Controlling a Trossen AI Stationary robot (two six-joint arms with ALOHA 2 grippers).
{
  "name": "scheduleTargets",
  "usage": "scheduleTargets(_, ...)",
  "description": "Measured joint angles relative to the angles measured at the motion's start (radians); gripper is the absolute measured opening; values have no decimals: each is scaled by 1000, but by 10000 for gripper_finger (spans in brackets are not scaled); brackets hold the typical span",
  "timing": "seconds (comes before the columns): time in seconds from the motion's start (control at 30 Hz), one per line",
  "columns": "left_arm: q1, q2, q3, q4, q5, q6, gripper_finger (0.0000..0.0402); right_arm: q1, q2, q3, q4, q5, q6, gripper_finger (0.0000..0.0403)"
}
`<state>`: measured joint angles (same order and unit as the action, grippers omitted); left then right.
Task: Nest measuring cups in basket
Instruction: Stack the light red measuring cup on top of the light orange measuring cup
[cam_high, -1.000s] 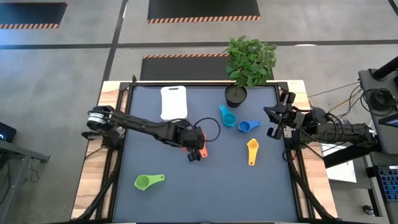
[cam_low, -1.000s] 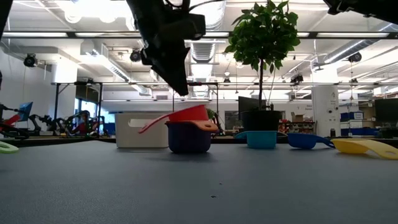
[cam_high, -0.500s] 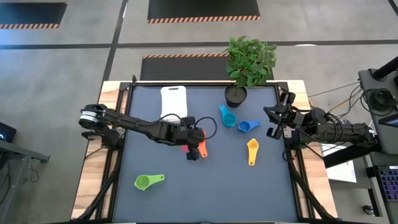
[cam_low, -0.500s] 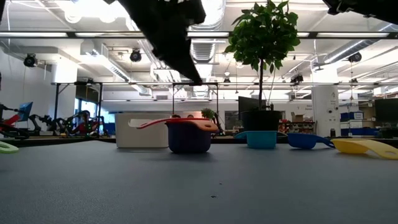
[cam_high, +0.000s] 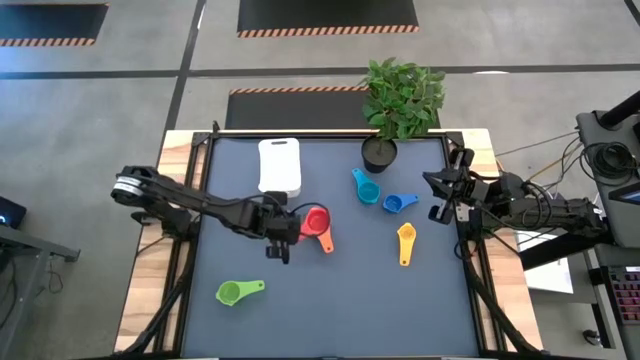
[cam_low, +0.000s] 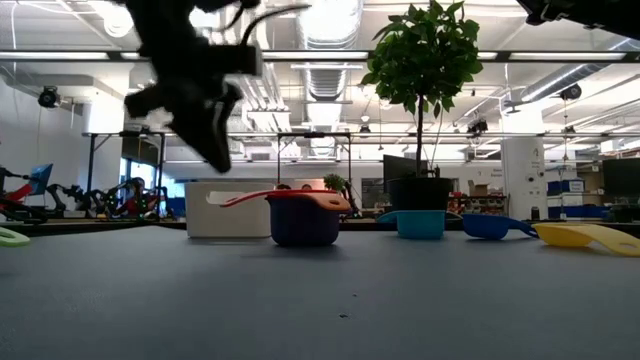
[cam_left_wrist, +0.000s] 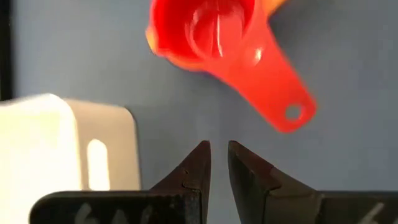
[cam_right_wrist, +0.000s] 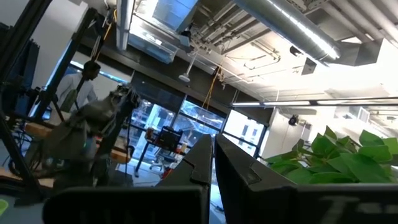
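1. A dark counter (cam_high: 330, 300) seen from above holds a white basket (cam_high: 279, 165) near its far edge, a potted plant (cam_high: 396, 110) at the far right, and coloured measuring cups scattered about.
2. A stack of cups sits near the middle of the counter, outside the basket: the red cup (cam_high: 316, 221) lies on top, with an orange handle (cam_high: 326, 243) poking out beneath it. In the low view a dark purple cup (cam_low: 304, 222) forms the base of this stack.
3. The left end effector (cam_high: 277, 244) hovers just beside the stack, on the near-left side, holding nothing. Its wrist view shows its fingers (cam_left_wrist: 194, 167) nearly pressed together, with a narrow gap, and the red cup lying free ahead.
4. The right end effector (cam_high: 447, 195) waits at the right edge of the counter, pressed together and empty.
5. Four cups lie loose: green (cam_high: 232, 292) at the near left, teal (cam_high: 366, 190) and blue (cam_high: 397, 204) right of centre, and yellow (cam_high: 405, 241) nearer.
6. Judgement: the red cup looks freshly nested, so the step in hand is fetching another cup.
7. The next move calls for spreading the fingers, reaching a loose cup, most likely the green one nearby, and pinching its handle. The stack must also go into the basket.
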<state>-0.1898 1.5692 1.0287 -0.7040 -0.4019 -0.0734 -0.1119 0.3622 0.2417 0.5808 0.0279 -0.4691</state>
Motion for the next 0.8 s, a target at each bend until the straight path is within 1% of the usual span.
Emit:
scheduleTargets(0.1, 0, 0, -81, 107, 0, -26, 38, 0, 0, 0, 0, 0, 0, 9)
scheduleTargets(0.17, -2, 0, -113, 171, 8, -40, 38, 0, 0, 0, 0, 0, -1, 9)
scheduleTargets(0.4, -6, 0, -118, 289, 105, -98, 38, 0, 0, 0, 1, 0, -22, 9)
scheduleTargets(0.47, -7, 4, -116, 371, 145, -95, 38, 0, 0, 0, 1, 0, -22, 9)
scheduleTargets(0.53, -14, 10, -105, 413, 181, -68, 38, 0, 0, 0, 2, 0, -22, 9)
scheduleTargets(0.6, -24, 14, -84, 374, 166, -49, 38, 0, 0, 0, 2, 0, -22, 9)
scheduleTargets(0.73, -30, 13, -18, 161, 105, -46, 38, 0, 1, 0, 1, 0, -22, 9)
scheduleTargets(0.8, -32, 10, 0, 69, 50, -51, 38, 0, 1, 0, 1, 1, -21, 9)
